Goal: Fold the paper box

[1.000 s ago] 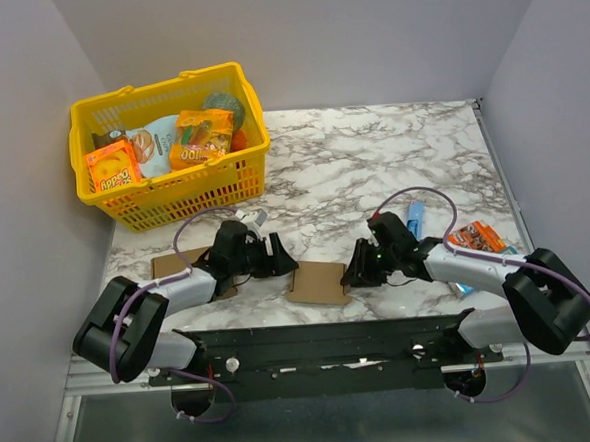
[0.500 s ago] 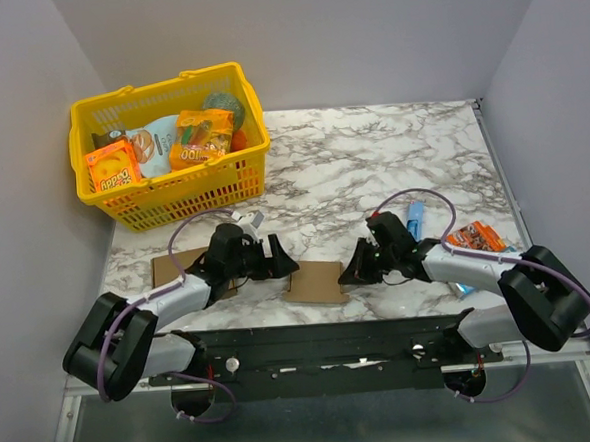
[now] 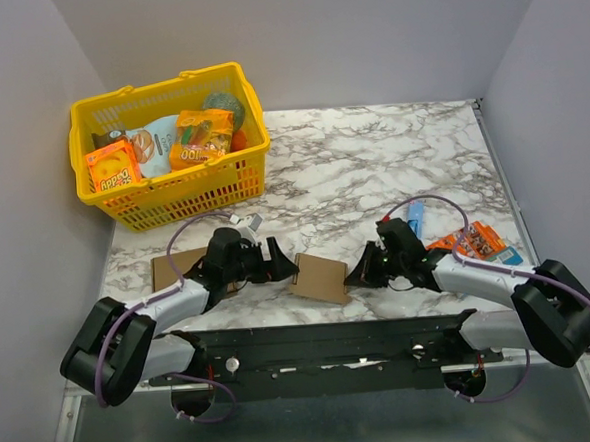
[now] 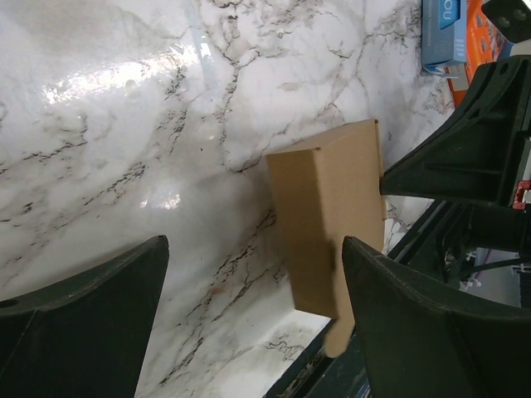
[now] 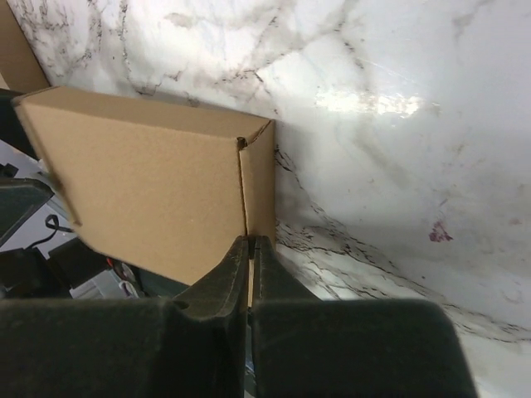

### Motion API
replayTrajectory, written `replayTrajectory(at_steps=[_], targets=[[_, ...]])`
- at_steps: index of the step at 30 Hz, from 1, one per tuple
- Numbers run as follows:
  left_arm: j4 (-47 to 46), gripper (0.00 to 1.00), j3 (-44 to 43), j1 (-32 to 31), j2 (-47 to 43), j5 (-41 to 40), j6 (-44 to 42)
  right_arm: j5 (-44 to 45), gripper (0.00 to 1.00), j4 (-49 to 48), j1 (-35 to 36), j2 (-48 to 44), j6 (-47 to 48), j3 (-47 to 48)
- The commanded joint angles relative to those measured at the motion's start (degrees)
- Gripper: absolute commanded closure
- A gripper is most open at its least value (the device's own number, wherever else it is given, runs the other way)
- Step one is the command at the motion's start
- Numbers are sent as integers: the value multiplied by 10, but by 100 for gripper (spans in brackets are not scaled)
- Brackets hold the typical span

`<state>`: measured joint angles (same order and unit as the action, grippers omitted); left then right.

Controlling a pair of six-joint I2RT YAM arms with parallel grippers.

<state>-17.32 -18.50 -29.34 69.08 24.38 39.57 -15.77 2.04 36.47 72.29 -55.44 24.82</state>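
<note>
Cardboard sits between the two arms near the front edge of the marble counter [image 3: 372,166]: the paper box [image 3: 319,278], plain brown and bent along a crease, so that one broad panel and a narrower side panel both show in the left wrist view [image 4: 328,207].

The right gripper [image 3: 356,275] meets the box at its right edge. In the right wrist view its jaws are pressed almost together at [image 5: 250,245], pinching the thin edge of a narrow flap on the box [image 5: 149,182]. The broad panel spreads out to the left of that flap.

The left gripper [image 3: 283,265] is at the box's left side. Its jaws are spread wide [image 4: 253,245], with bare counter showing between the fingers [image 4: 91,323]. The box's near corner runs down beside the right-hand finger, and I cannot tell whether the two touch. The dark frame of the right gripper [image 4: 465,157] touches the box's far edge in that view.

Beneath the left arm lies a flat cardboard rectangle [image 3: 172,264], apart from the box. A yellow basket [image 3: 188,192] holding snack packets stands at the far left of the counter. An orange packet [image 3: 474,238] and a blue packet [image 3: 416,214] lie near the right arm.
</note>
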Motion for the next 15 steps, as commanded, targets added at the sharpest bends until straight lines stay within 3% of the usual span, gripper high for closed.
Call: replayTrajectory(at_steps=[1,9,15], targets=[[-49,6,10,2,21,33,22,36,99,48,-10,2,2,-39],[-104,9,-7,-2,57,59,45,33,99,45,-10,7,9,-33],[-160,23,-16,-28,105,87,72,38,99,47,-10,7,23,-28]])
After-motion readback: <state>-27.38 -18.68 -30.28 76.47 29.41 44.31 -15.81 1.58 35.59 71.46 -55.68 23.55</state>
